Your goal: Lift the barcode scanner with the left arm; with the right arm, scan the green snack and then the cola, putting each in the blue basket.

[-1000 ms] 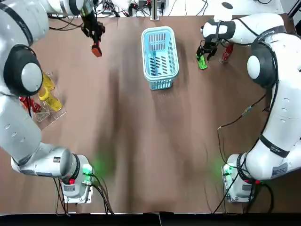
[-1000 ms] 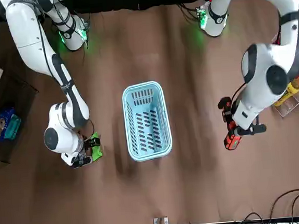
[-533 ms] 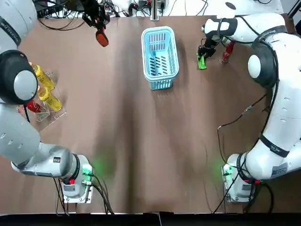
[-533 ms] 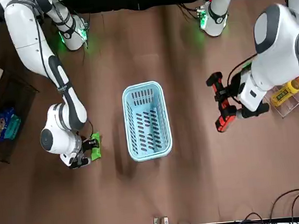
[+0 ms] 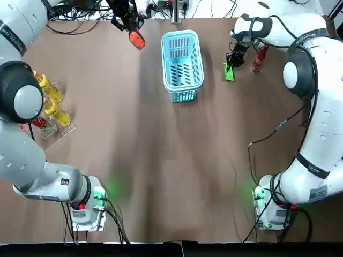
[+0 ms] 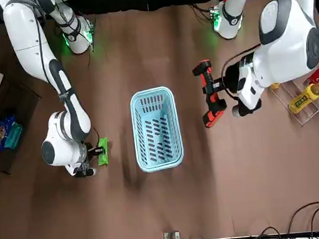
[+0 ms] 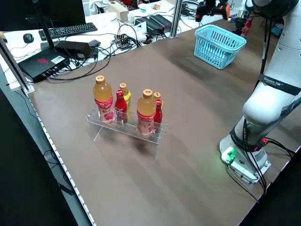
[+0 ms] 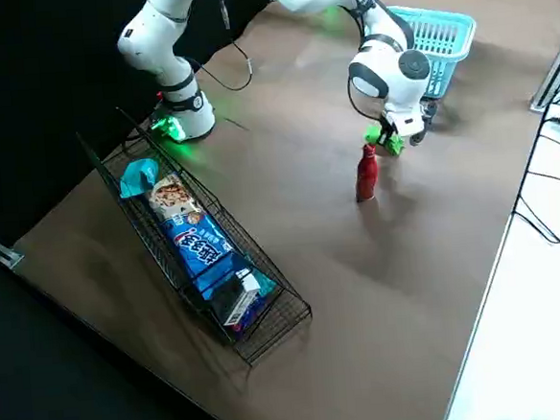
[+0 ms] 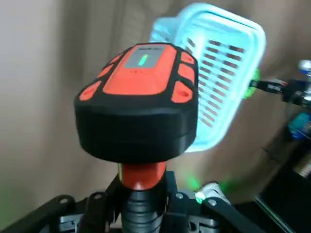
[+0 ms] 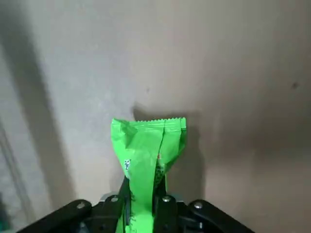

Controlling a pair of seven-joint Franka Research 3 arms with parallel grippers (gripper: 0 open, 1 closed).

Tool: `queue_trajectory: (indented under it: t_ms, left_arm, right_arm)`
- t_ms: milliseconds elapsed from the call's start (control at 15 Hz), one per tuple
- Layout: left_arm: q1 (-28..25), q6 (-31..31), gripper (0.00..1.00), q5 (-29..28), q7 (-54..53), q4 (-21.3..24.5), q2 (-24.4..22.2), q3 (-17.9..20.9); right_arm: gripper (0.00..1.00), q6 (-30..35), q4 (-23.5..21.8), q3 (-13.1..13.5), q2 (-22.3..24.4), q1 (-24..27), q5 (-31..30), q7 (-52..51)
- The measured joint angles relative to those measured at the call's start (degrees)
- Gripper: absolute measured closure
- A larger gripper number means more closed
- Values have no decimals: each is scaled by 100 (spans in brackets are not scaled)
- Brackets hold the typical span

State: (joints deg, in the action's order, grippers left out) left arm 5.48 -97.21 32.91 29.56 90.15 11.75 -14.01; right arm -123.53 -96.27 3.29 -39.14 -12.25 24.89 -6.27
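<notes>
Scanner lifted, snack gripped, nothing in the basket yet.

The basket (image 5: 183,96) is empty, so I judge that both scans and both drops are left to do. The left gripper (image 9: 143,193) is clamped on the scanner (image 5: 136,38), holding it in the air on the basket's left. The cola (image 5: 259,56) stands untouched on the basket's right. Beside it, the right gripper (image 10: 146,199) pinches the snack (image 10: 148,145) by one end, low over the table. The snack's print is too small to read.
</notes>
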Motion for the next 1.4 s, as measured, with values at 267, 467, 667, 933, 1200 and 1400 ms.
queue_trajectory:
  t_ms: [267, 467, 667, 933, 1200, 1400]
  left_arm:
    - [21, 1, 63, 346, 5, -28, 2, -130]
    - [33, 0, 63, 604, -173, -29, 9, -161]
    - [31, 0, 63, 1012, -514, -29, 16, -161]
    - [61, 0, 63, 1322, -603, -73, 80, -174]
    - [215, -144, 63, 1525, -602, -302, 285, -224]
    - [373, -390, 63, 1540, -602, -322, 353, -228]
  right_arm:
    - [83, 837, 297, -35, 216, -3, 587, 368]
    - [83, 1718, 666, -41, 577, -5, 1110, 820]
    - [83, 2308, 948, -77, 840, -38, 1715, 1377]
    - [83, 2354, 1322, -297, 914, -308, 2095, 2375]
    - [83, 2170, 1809, -383, 915, -1021, 2113, 3217]
    - [83, 1868, 1873, -392, 914, -1388, 2132, 3377]
